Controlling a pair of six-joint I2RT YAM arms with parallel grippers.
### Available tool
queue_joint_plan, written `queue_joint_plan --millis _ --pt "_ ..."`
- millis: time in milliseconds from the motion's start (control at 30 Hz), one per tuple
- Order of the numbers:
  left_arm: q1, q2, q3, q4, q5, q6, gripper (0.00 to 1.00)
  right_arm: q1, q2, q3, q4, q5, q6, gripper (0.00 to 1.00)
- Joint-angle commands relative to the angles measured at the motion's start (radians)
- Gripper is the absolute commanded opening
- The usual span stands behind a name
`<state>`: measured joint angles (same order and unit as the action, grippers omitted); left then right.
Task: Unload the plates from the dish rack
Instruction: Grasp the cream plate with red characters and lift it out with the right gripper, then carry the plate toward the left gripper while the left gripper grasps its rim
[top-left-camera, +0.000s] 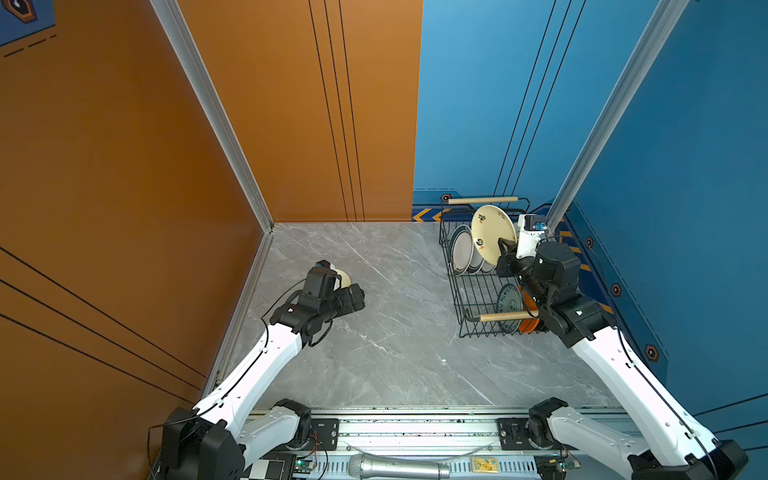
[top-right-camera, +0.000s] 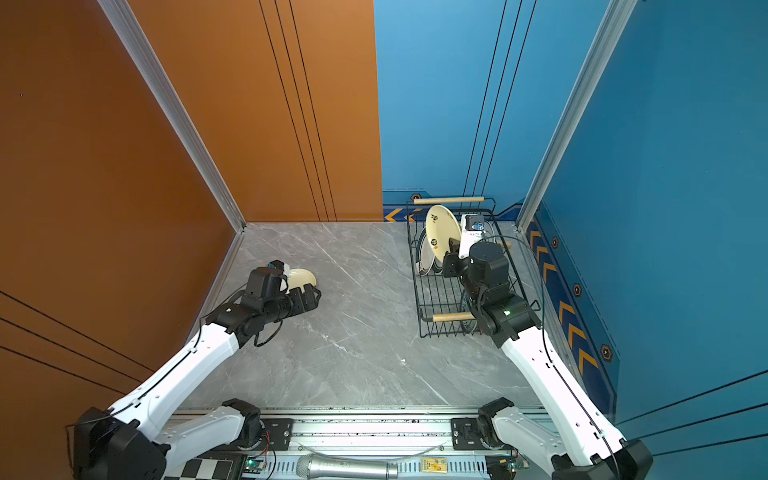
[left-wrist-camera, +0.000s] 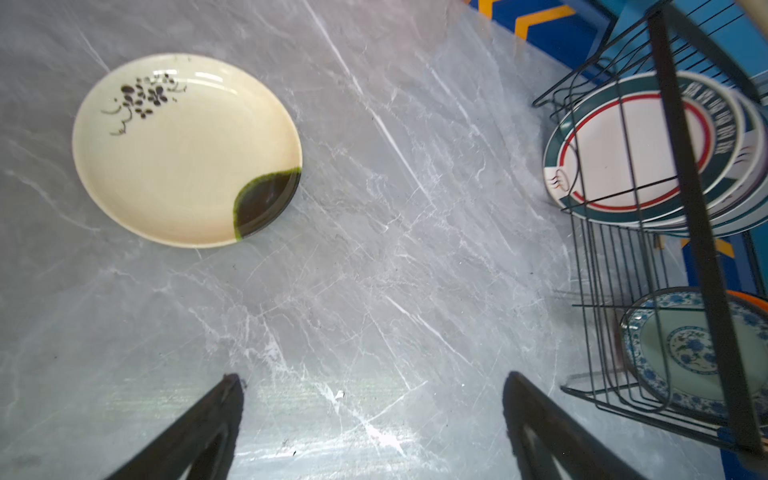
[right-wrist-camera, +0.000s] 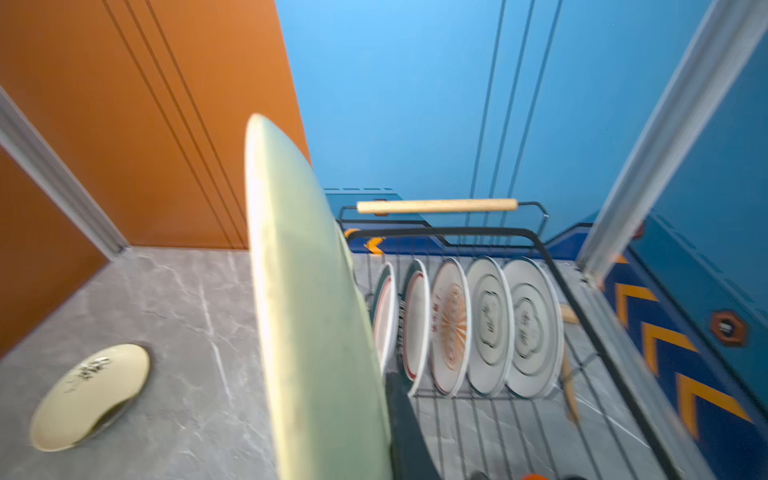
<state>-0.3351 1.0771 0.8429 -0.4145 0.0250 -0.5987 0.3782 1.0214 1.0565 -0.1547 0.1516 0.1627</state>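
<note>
The black wire dish rack (top-left-camera: 454, 286) (top-right-camera: 417, 286) stands at the back right. My right gripper (top-left-camera: 504, 245) (top-right-camera: 452, 245) (right-wrist-camera: 368, 399) is shut on the rim of a cream plate (top-left-camera: 492, 232) (top-right-camera: 441, 235) (right-wrist-camera: 316, 311), which is lifted on edge above the rack. Several white plates (top-left-camera: 463, 250) (right-wrist-camera: 490, 328) (left-wrist-camera: 631, 153) stand in the rack's far slots. A blue-flowered plate (top-left-camera: 509, 307) (left-wrist-camera: 690, 349) and an orange plate (top-left-camera: 530, 325) stand at its near end. Another cream plate (top-left-camera: 344, 277) (top-right-camera: 301, 277) (left-wrist-camera: 183, 149) (right-wrist-camera: 89, 395) lies flat on the table. My left gripper (top-left-camera: 358, 295) (top-right-camera: 314, 297) (left-wrist-camera: 372, 380) hovers open beside it, empty.
The grey marble table (top-left-camera: 395, 332) is walled by an orange panel on the left and blue panels behind and on the right. The rack has wooden handles (top-left-camera: 482, 200) (top-left-camera: 505, 316). A microphone (top-left-camera: 395, 467) lies on the rail in front.
</note>
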Motion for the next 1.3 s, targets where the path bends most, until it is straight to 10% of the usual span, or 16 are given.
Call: queue_joint_plan --millis 0,533,1267 --pt "-0.005 -0.049 -0.023 0.098 -0.023 0.002 0.98 -0.031 0.034 -0.030 0.305 -0.205 0.185 0.00" --pt "0.013 0.053 -0.028 0.414 0.188 -0.038 0.98 0.033 0.464 0.200 0.154 -0.566 0.870 0.00" --pt "0.076 0.198 -0.060 0.717 0.480 -0.256 0.91 0.196 0.695 0.244 0.279 -0.727 1.047 0.00"
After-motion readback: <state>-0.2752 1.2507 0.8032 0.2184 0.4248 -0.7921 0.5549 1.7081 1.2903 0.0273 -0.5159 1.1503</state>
